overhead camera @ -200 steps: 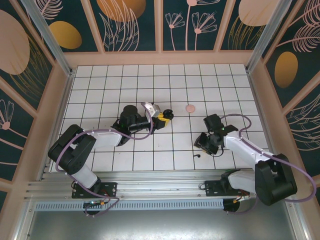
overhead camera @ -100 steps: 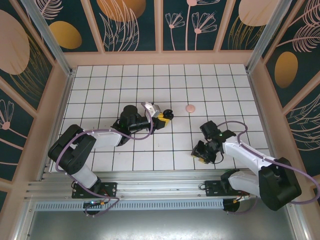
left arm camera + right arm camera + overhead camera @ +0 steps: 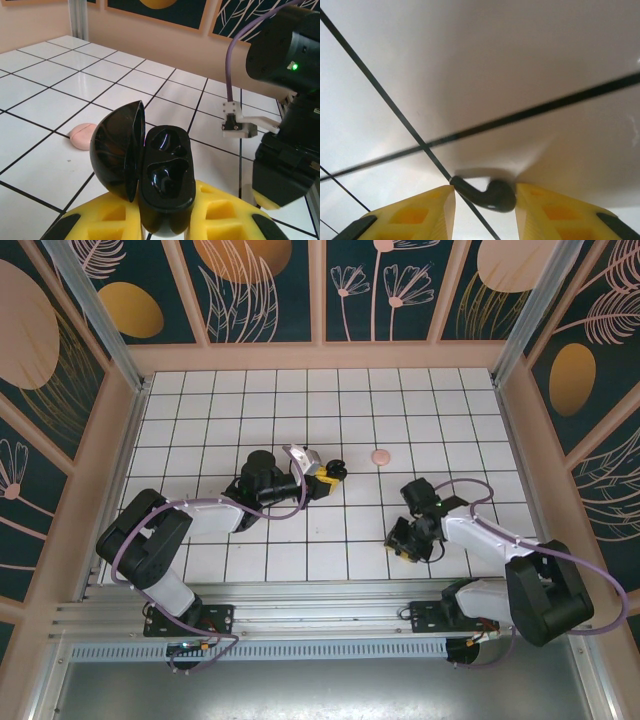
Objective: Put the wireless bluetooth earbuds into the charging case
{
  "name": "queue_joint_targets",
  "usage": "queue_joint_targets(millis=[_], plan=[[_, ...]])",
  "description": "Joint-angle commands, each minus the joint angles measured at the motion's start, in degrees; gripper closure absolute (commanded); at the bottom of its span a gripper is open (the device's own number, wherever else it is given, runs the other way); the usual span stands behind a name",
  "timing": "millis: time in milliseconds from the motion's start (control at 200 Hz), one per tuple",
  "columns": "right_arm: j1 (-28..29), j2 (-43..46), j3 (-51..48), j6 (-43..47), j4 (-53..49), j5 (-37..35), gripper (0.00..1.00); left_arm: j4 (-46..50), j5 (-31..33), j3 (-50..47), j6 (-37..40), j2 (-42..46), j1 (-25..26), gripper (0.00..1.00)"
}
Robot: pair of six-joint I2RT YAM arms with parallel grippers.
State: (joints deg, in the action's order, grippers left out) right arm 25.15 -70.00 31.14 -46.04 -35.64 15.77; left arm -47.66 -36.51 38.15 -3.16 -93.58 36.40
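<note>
Black glossy plastic is the stuff of this job. On the left, the left tool (image 3: 165, 226) is pressed together on the charging case (image 3: 167, 187), pinching its lower body between yellow fingers (image 3: 97, 225). The lid (image 3: 117, 150) is swung open to one side, and both wells (image 3: 165, 160) look empty. The case is held up off the white tiled counter (image 3: 250, 400). Just beyond it a pale pink oval piece (image 3: 81, 136) lies flat on a tile.

Further right, the right tool (image 3: 484, 200) is down at the counter, straddling a black earbud (image 3: 487, 194) that lies on a grid line. Stem tip and head sit at or against the two inner faces. Whether the jaws have bitten yet, I cannot tell.

The bud should be very light, hard and slick, so it is likely to squirt out under an off-centre squeeze. A gentle pinch across the stem, just below the head, looks safest. That leaves the lower stem free to drop into a well.
</note>
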Motion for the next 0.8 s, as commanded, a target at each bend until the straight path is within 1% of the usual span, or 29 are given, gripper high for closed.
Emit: queue_joint_targets(millis=[0, 240, 355, 470, 535, 791], plan=[[-1.05, -0.58, 2.17, 2.49, 2.65, -2.97, 0.64, 0.07, 0.03, 0.2, 0.97, 0.71, 0.14, 0.87], [-2.3, -0.66, 2.8, 4.38, 5.35, -1.53, 0.64, 0.29, 0.1, 0.43, 1.09, 0.47, 0.12, 0.87], [-2.31, -0.26, 4.14, 4.5, 1.54, -3.03, 0.61, 0.27, -0.01, 0.43, 0.96, 0.42, 0.1, 0.87], [-2.37, 0.57, 5.02, 3.73, -3.78, -4.25, 0.61, 0.4, 0.01, 0.43, 1.0, 0.68, 0.15, 0.87], [-2.34, 0.97, 5.08, 3.42, -5.11, -4.31, 0.61, 0.29, -0.11, 0.55, 1.0, 0.58, 0.14, 0.87], [-2.27, -1.92, 4.57, 4.22, -0.92, -2.53, 0.65, 0.12, -0.19, 0.52, 0.87, 0.4, 0.15, 0.87]])
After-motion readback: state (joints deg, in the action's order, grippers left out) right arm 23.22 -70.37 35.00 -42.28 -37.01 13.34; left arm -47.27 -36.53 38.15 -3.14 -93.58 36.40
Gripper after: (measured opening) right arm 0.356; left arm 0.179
